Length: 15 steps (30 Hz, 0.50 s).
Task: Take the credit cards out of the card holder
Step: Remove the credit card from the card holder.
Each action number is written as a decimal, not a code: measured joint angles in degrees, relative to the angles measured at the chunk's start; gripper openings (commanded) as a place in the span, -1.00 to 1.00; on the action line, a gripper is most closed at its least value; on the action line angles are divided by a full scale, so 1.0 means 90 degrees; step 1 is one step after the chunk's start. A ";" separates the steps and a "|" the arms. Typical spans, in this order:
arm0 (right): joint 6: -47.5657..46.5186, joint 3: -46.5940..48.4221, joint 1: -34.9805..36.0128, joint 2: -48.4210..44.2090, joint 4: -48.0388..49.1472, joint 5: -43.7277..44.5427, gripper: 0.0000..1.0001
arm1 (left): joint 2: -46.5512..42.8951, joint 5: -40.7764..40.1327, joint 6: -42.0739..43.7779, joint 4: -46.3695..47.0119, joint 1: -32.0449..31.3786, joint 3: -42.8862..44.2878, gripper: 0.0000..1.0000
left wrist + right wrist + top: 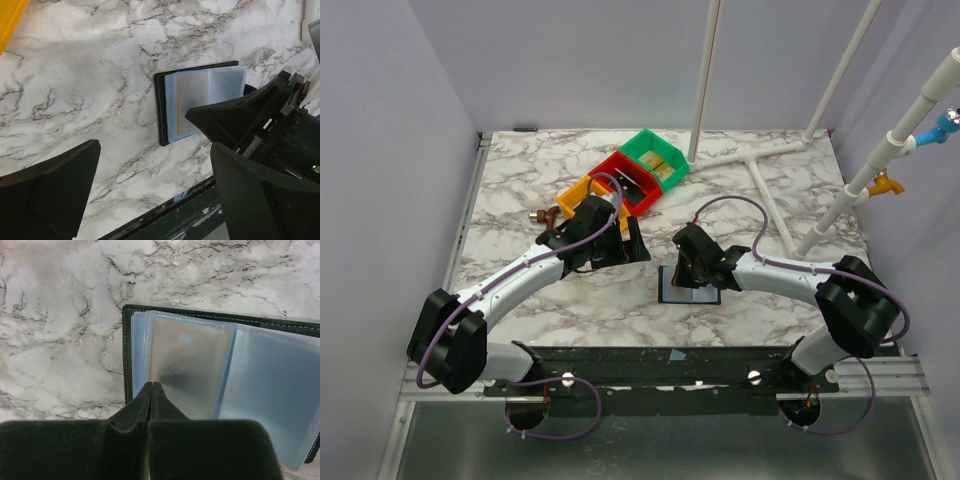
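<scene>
Marble table [520, 290], bins [616, 162] | left jaws wide, empty | right jaws closed over card holder [265, 380]

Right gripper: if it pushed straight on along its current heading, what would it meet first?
The right gripper, shut, points at the open card holder. First in line is the clear sleeve over the tan-gold card, which it may be touching, though depth is unclear.

No legible text, label, brand, number or sign in any view. The card [185, 360] in the wallet [127, 355] shows only a blurred dark smudge.
</scene>
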 measured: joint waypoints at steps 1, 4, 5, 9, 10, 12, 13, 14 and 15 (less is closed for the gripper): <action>0.0000 -0.0002 0.0000 0.0015 0.0017 0.0000 -0.99 | 0.0000 0.0000 0.0002 0.0000 0.0000 0.0000 0.89; 0.0017 -0.0034 0.0000 0.0022 0.0044 0.0005 -0.99 | 0.0000 0.0000 0.0002 0.0000 0.0002 0.0000 0.89; 0.0019 -0.0051 0.0000 0.0024 0.0046 0.0005 -0.99 | 0.0000 0.0000 0.0002 0.0000 0.0002 0.0000 0.89; 0.0046 -0.0168 0.0000 0.0029 0.0056 0.0049 -0.99 | 0.0000 0.0000 0.0005 0.0000 0.0002 0.0000 0.87; 0.0049 -0.0202 0.0000 0.0034 0.0058 0.0063 -0.99 | 0.0000 0.0000 0.0007 0.0000 0.0002 0.0000 0.87; 0.0078 -0.0228 0.0000 0.0034 0.0075 0.0085 -0.99 | 0.0000 0.0000 0.0017 0.0000 0.0002 0.0000 0.87; 0.0097 -0.0231 0.0002 0.0034 0.0080 0.0104 -0.99 | 0.0000 0.0000 0.0019 0.0000 0.0002 0.0000 0.87; 0.0114 -0.0233 0.0002 0.0034 0.0078 0.0121 -0.99 | 0.0000 0.0000 0.0019 0.0000 0.0002 0.0000 0.87; 0.0126 -0.0233 0.0002 0.0032 0.0078 0.0155 -0.99 | 0.0000 0.0002 0.0022 0.0000 0.0002 0.0000 0.87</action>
